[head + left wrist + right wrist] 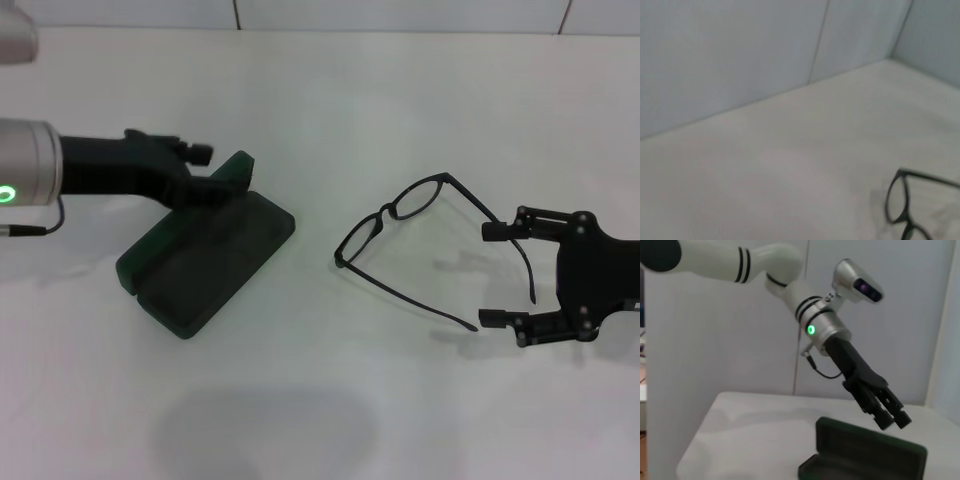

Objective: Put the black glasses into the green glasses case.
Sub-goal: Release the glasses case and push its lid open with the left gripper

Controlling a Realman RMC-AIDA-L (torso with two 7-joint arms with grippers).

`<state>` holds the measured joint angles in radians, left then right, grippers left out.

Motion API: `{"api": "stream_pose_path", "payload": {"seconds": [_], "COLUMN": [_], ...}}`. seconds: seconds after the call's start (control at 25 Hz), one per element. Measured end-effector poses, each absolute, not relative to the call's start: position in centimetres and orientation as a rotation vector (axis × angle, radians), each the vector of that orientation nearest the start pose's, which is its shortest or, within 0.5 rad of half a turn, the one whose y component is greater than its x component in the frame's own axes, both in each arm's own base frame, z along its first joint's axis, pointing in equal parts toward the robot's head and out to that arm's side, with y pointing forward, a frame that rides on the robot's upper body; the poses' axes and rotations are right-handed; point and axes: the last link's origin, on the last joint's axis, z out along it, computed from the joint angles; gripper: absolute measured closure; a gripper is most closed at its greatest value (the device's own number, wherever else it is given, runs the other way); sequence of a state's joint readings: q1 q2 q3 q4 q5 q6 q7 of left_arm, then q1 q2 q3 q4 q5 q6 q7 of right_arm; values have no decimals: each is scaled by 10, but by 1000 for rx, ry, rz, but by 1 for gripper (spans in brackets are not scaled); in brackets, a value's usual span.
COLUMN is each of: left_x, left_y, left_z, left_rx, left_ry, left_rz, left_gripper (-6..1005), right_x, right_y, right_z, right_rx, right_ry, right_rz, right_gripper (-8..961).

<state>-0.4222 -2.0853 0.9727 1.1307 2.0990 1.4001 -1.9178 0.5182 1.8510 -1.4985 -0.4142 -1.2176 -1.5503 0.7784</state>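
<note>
The black glasses (400, 225) lie unfolded on the white table (330, 100), right of centre, temple arms pointing toward my right gripper (492, 275). That gripper is open, above the temple tips; one temple end lies well below its fingers and nothing is gripped. Part of the glasses' (900, 205) frame shows in the left wrist view. The green glasses case (200, 262) lies open at left centre, with nothing inside and its lid (875, 452) standing up. My left gripper (212, 168) hovers at the lid's top edge, fingers (901, 418) open, holding nothing.
A pale wall (400, 12) runs along the table's far edge. The left arm (790, 285) reaches in from the left above the case. Bare tabletop lies between the case and the glasses and along the front.
</note>
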Motion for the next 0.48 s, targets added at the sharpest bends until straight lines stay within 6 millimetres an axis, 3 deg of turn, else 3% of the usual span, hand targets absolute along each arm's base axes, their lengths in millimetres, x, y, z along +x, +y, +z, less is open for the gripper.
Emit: {"api": "stream_pose_path", "payload": {"seconds": [0.48], "left_x": [-274], "left_y": [341], "left_z": [35], "left_rx": [-2547], "left_ry": [-864], "left_rz": [-152], "left_gripper": [299], "right_x": [258], "right_y": [311], "right_z": [-1], "right_rx": [-2856], "right_ry": [-160], "right_rz": [763], "right_gripper": [98]}}
